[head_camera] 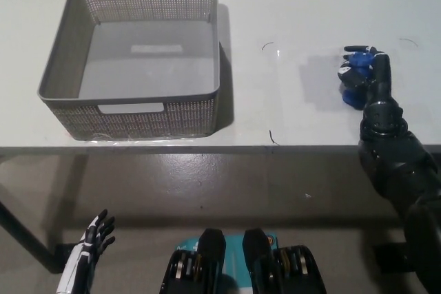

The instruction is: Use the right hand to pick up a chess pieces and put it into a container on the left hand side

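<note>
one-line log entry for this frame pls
right hand: shut on blue chess piece, over table | left hand: open, low at left | basket: empty

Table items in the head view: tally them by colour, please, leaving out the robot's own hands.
Grey: 1, the empty mesh basket at the table's left.
Blue: 1, the chess piece held in the black right hand.
Total: 2.
</note>
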Robot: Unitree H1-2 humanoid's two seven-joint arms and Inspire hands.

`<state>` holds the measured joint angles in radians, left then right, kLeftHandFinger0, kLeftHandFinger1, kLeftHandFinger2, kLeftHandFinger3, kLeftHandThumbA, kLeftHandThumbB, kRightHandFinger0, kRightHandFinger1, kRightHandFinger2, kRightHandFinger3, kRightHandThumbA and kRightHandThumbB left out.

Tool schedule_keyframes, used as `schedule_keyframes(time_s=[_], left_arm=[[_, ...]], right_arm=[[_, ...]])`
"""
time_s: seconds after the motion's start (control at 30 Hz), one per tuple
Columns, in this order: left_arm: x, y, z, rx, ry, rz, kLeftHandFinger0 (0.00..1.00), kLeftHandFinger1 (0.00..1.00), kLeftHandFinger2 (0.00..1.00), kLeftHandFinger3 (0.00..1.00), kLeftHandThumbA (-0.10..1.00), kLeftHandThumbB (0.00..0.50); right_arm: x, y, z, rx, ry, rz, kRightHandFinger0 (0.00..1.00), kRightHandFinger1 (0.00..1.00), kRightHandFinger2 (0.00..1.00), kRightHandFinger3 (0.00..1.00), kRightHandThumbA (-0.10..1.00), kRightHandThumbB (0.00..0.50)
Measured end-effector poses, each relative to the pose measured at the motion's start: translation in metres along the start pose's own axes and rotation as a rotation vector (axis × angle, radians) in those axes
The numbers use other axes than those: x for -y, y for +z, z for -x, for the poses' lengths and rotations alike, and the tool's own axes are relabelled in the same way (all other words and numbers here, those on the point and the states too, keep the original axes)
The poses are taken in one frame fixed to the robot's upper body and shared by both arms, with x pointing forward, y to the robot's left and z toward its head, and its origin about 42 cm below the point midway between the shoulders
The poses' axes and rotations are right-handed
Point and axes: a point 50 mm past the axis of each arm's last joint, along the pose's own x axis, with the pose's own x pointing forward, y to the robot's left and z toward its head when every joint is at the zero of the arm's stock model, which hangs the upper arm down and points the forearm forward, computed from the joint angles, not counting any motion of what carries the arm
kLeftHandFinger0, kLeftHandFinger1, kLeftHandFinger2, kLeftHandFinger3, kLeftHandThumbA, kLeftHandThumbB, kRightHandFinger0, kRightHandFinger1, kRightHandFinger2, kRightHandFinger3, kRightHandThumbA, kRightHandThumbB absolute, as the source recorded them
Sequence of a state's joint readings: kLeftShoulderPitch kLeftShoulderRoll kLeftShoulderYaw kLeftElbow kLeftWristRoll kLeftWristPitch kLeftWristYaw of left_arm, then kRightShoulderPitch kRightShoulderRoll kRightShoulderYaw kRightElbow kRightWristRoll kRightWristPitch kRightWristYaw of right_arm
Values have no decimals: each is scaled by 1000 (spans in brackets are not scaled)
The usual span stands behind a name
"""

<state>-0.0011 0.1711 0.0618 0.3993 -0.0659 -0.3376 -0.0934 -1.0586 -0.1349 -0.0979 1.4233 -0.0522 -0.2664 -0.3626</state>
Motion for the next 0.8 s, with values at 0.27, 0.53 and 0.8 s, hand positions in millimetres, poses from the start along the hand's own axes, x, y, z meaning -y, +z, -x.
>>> schedule_keyframes(time_s=[0.27,0.53,0.8], left_arm=[[0,0,0,-1,-1,-1,1000,1000,1000,1000,1000,246],[0,0,0,1,-5,1,1000,1000,1000,1000,1000,263],[1,1,-1,5,-7,0,1000,1000,1000,1000,1000,244]], right_arm=[[-25,45,-3,126,30,-42,0,220,632,600,-100,143],[-51,116,1,356,76,-97,0,154,543,558,-100,143],[-80,168,25,547,134,-146,0,122,474,569,-100,124]])
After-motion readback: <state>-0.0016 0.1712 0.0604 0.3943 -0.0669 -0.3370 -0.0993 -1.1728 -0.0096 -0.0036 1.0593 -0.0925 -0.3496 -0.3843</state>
